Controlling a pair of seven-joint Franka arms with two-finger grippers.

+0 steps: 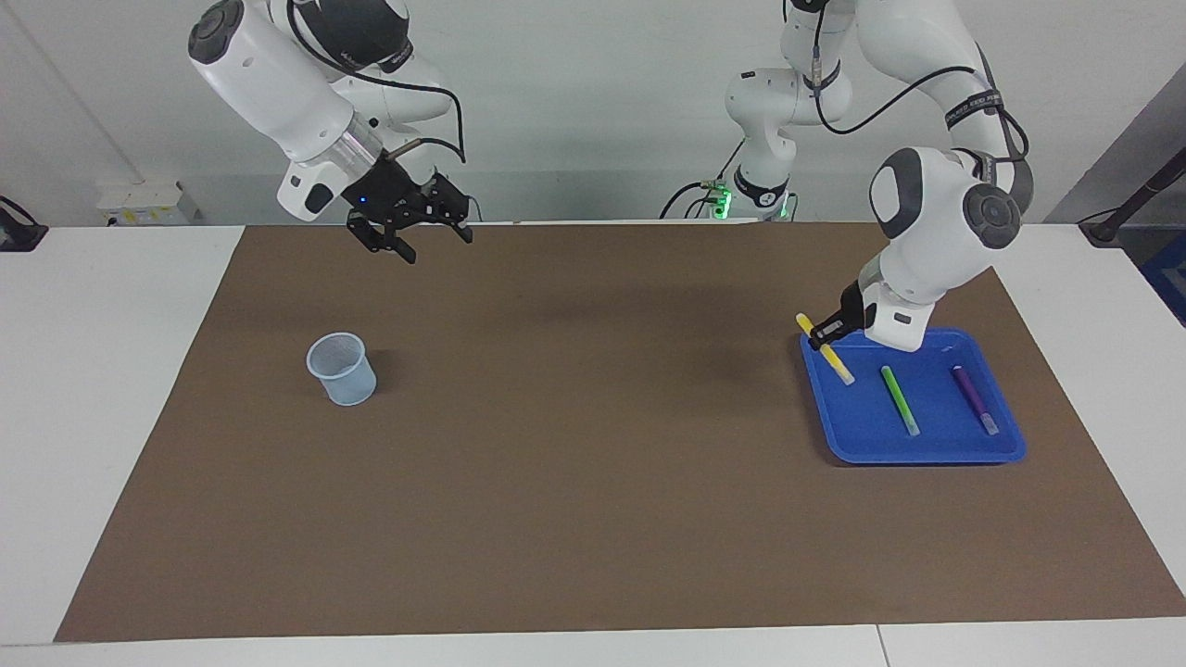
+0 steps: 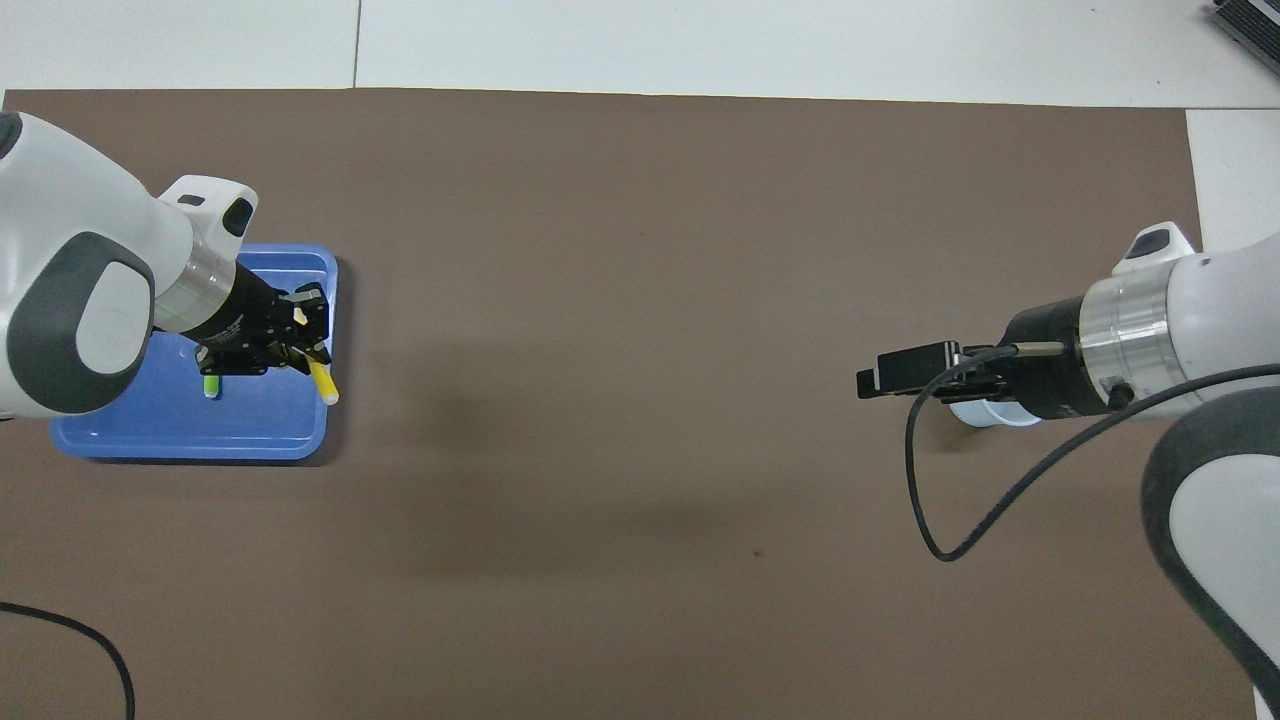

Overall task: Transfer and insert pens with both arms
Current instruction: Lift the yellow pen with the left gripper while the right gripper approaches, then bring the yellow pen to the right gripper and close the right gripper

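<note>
Over the blue tray [image 1: 927, 449], at its edge toward the right arm's end, the left gripper [image 1: 821, 335] is up in the air, pinching the yellow pen [image 1: 825, 348] tight, with the pen tilted. Down in the tray lie the green pen [image 1: 900, 399] and the purple pen [image 1: 975, 398], side by side but apart. At the right arm's end, the right gripper [image 1: 423, 243] hangs high over the brown mat [image 1: 593, 519] with its jaws spread wide and empty, and the pale cup [image 1: 342, 369] stands on the mat.

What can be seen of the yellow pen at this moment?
The yellow pen is a thin yellow stick with a pale end, plastic by its look. The left claw is shut on it near its upper end and holds it tilted in the air, pale end lowest, over the rim of the blue tray on the side toward the right arm's end of the table. Nothing else touches it.
</note>
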